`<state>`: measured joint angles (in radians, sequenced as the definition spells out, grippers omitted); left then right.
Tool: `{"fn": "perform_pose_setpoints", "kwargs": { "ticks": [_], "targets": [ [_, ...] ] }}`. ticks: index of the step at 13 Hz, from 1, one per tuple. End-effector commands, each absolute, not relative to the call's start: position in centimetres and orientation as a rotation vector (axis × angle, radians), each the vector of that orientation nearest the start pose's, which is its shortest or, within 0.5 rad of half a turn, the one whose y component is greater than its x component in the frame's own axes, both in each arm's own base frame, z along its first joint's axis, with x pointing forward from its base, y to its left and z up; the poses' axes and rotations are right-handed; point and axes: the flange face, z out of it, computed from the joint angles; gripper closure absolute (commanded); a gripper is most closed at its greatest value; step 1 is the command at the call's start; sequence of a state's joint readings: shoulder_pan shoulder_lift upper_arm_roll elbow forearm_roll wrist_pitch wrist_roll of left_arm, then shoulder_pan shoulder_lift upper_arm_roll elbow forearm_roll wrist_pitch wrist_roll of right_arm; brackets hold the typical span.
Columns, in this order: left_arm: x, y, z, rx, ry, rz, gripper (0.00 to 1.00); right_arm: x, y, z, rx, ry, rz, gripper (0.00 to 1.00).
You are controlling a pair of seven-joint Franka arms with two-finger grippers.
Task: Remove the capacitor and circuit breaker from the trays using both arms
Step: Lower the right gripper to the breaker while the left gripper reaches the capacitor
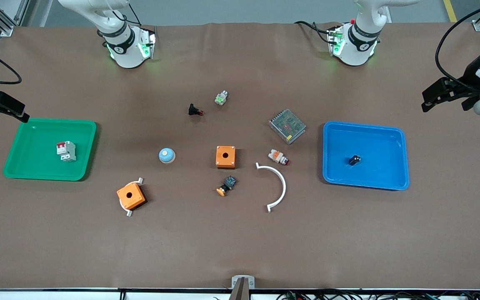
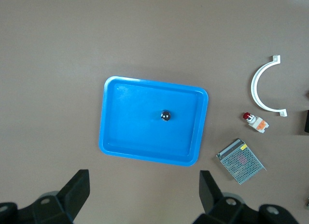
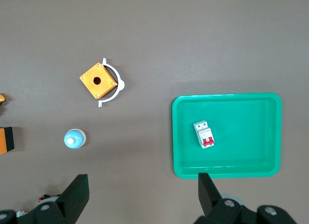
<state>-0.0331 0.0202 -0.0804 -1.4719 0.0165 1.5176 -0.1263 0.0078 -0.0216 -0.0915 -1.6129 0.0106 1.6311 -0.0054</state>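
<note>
The capacitor point(image 1: 354, 160), a tiny black cylinder, lies in the blue tray point(image 1: 398, 175) at the left arm's end of the table; it also shows in the left wrist view point(image 2: 165, 116). The breaker point(image 1: 66, 151), white-grey with a red top, lies in the green tray point(image 1: 23, 171) at the right arm's end; it also shows in the right wrist view point(image 3: 204, 134). My left gripper point(image 1: 446, 100) is open and empty, high over bare table beside the blue tray point(image 2: 144, 180). My right gripper point(image 1: 4, 111) is open and empty, high over bare table beside the green tray point(image 3: 142, 180).
Between the trays lie two orange boxes point(image 1: 226, 156) point(image 1: 131, 196), a white curved clip point(image 1: 276, 186), a mesh-topped metal box point(image 1: 287, 126), a blue dome point(image 1: 167, 155), a black part with red tip point(image 1: 195, 110), a white-orange part point(image 1: 278, 157) and an orange-capped button point(image 1: 226, 186).
</note>
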Motion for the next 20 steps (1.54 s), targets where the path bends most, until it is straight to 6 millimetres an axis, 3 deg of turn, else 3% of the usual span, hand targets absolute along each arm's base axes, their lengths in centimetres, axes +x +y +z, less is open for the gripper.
{"fn": "perform_pose_setpoints", "kwargs": {
  "ticks": [1,5,7,8,10,12,14,16,20],
  "targets": [
    [54.9,-6.1,66.7,-3.136,0.0,-0.054,0.0,54.5,-4.6,63.1,-3.14,0.128,-0.07,0.0],
    [55.1,-5.7,66.2,-3.141,-0.01,-0.034,0.0,54.5,-4.6,62.9,-3.14,0.125,-0.067,0.0],
    [55.6,-5.6,63.6,-3.134,-0.046,0.073,0.0,54.7,-4.8,62.5,-3.141,0.12,-0.065,0.0],
    [55.7,-5.6,62.2,-3.129,-0.022,0.128,0.0,54.8,-5.7,61.3,-3.143,0.13,-0.048,0.0],
    [57.2,-5.7,58.0,-3.119,-0.019,0.25,0.0,55.5,-7.8,56.7,-3.145,0.136,-0.095,0.0],
    [58.5,-5.8,53.1,-3.103,-0.016,0.374,0.0,55.7,-8.6,52.2,-3.147,0.154,-0.11,0.0],
    [60.2,-6.1,48.4,-3.101,-0.009,0.41,0.0,56.6,-9.3,48.7,-3.168,0.023,-0.041,0.0],
    [60.8,-6.6,43.6,-3.106,-0.002,0.395,0.0,57.2,-11.5,44.8,-3.164,-0.135,0.019,0.0],
    [61.5,-7.8,33.5,-3.117,0.024,0.37,0.0,54.9,-13.4,37.2,-3.157,-0.359,-0.037,0.0]
  ]
}}
